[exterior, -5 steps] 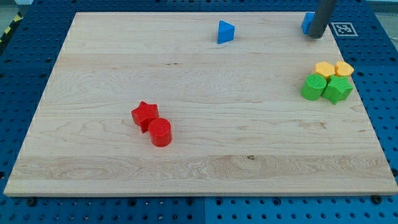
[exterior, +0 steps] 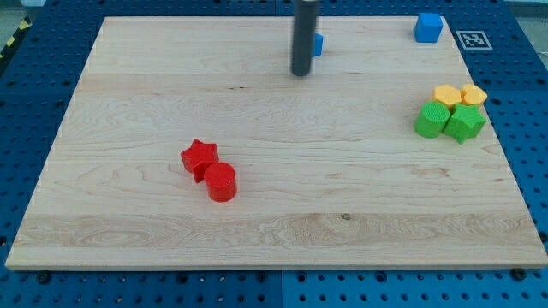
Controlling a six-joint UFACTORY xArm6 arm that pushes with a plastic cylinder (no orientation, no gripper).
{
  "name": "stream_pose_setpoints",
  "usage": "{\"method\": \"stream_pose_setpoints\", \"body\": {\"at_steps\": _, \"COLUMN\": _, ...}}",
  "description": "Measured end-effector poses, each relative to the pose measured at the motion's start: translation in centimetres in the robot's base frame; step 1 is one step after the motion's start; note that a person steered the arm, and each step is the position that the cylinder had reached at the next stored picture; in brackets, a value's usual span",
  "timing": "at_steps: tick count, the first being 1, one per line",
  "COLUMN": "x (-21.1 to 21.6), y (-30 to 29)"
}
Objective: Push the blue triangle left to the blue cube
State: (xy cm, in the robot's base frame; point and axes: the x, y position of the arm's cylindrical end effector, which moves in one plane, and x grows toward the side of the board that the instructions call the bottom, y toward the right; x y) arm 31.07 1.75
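Observation:
The blue triangle sits near the view's top, middle, mostly hidden behind my rod; only its right edge shows. The blue cube stands at the view's top right corner of the wooden board. My tip rests on the board just left of and slightly below the blue triangle. It is far to the left of the blue cube.
Two yellow blocks and two green blocks cluster at the right edge. A red star and a red cylinder touch each other left of centre.
My rod has moved left from beside the blue cube to the blue triangle, now covering most of it. The cube is uncovered. No block has visibly moved.

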Motion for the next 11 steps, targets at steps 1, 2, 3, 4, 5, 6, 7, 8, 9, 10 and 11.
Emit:
{"method": "stream_pose_setpoints", "body": {"at_steps": 1, "x": -3.6, "y": 1.2}}
{"method": "stream_pose_setpoints", "body": {"at_steps": 2, "x": -4.3, "y": 5.2}}
{"method": "stream_pose_setpoints", "body": {"at_steps": 3, "x": -4.3, "y": 12.1}}
{"method": "stream_pose_setpoints", "body": {"at_steps": 4, "x": -4.3, "y": 14.7}}
{"method": "stream_pose_setpoints", "body": {"at_steps": 5, "x": -3.9, "y": 13.0}}
{"method": "stream_pose_setpoints", "body": {"at_steps": 6, "x": -1.1, "y": 13.1}}
{"method": "stream_pose_setpoints", "body": {"at_steps": 7, "x": -1.6, "y": 16.5}}
{"method": "stream_pose_setpoints", "body": {"at_steps": 8, "x": -4.8, "y": 19.4}}
{"method": "stream_pose_setpoints", "body": {"at_steps": 9, "x": -4.9, "y": 19.9}}
{"method": "stream_pose_setpoints", "body": {"at_steps": 10, "x": -2.6, "y": 18.3}}
{"method": "stream_pose_setpoints", "body": {"at_steps": 11, "x": -1.0, "y": 12.1}}
